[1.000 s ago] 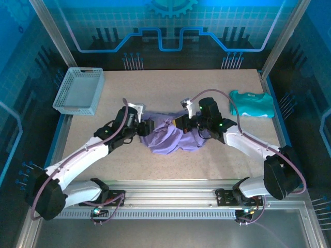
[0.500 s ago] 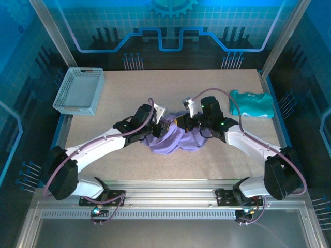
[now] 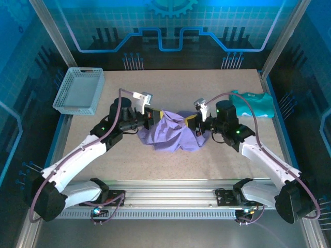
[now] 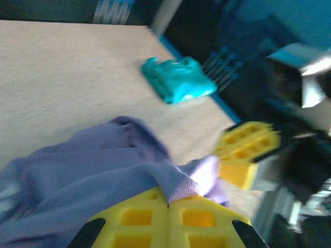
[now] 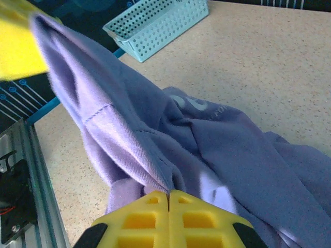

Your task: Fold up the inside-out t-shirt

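Illegible pale lettering (image 5: 199, 107) on t-shirt (image 5: 129, 135)

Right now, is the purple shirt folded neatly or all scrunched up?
Scrunched. The purple t-shirt is bunched and wrinkled between the left gripper and right gripper, both shut on its cloth.

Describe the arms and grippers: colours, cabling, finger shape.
Left arm and right arm: white shells, black joint housings, a mauve cable looping along each. Left gripper and right gripper: yellow fingers moulded with a square waffle grid, black at the base corners.
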Tool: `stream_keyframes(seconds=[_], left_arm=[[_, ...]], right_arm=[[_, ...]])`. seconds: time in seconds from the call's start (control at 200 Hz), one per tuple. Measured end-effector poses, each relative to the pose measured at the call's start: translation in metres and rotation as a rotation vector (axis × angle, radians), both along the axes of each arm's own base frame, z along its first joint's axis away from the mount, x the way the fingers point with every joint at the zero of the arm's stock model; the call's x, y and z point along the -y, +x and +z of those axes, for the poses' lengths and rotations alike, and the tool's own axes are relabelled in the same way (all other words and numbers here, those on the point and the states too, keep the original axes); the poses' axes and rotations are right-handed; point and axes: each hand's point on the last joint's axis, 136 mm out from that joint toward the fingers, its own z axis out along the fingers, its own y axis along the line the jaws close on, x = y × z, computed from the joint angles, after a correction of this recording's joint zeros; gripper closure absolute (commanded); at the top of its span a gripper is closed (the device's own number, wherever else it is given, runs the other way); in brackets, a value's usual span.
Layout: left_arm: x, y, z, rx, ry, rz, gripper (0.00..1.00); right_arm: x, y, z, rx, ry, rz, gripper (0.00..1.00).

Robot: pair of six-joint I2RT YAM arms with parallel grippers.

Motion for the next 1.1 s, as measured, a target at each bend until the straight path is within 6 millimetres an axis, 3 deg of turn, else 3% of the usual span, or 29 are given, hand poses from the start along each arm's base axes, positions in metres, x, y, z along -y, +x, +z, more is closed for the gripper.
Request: stream_keyframes(seconds=[0.14,0.25,0.39,0.525,0.705,0.88,1.005,1.06,1.1], left_arm=[[0.005,-0.010,0.006,-0.037,-0.070,-0.074,1.00],[0.003,-0.011,0.001,-0.073,-0.087,-0.085,1.00],[0.003,-0.012,0.001,-0.075,-0.093,-0.101,1.00],[0.004,-0.014,0.000,-0.076,-0.092,-0.118,1.00],[0.005,-0.016,0.000,-0.066,-0.085,-0.131,1.00],[0.005,-0.017,-0.002,-0.071,-0.080,-0.139,1.00],[0.005,-0.018,-0.002,-0.073,-0.079,-0.143,1.00],[0.005,-0.018,-0.002,-0.071,-0.078,-0.143,1.00],[0.005,-0.018,-0.002,-0.072,-0.078,-0.143,1.00]], right_arm=[[-0.003,0.003,-0.007,-0.012,-0.038,-0.039,0.95],[-0.009,0.009,-0.018,-0.051,-0.093,-0.076,0.82],[-0.009,0.000,-0.033,-0.069,-0.172,-0.077,0.64],[-0.011,-0.007,-0.030,-0.028,-0.209,-0.031,0.55],[-0.019,-0.008,-0.010,0.056,-0.220,0.038,0.43],[-0.030,-0.011,0.006,0.114,-0.214,0.101,0.41],[-0.036,-0.006,0.006,0.121,-0.225,0.123,0.43],[-0.041,-0.004,0.003,0.115,-0.230,0.138,0.49],[-0.043,-0.002,0.000,0.111,-0.233,0.148,0.63]])
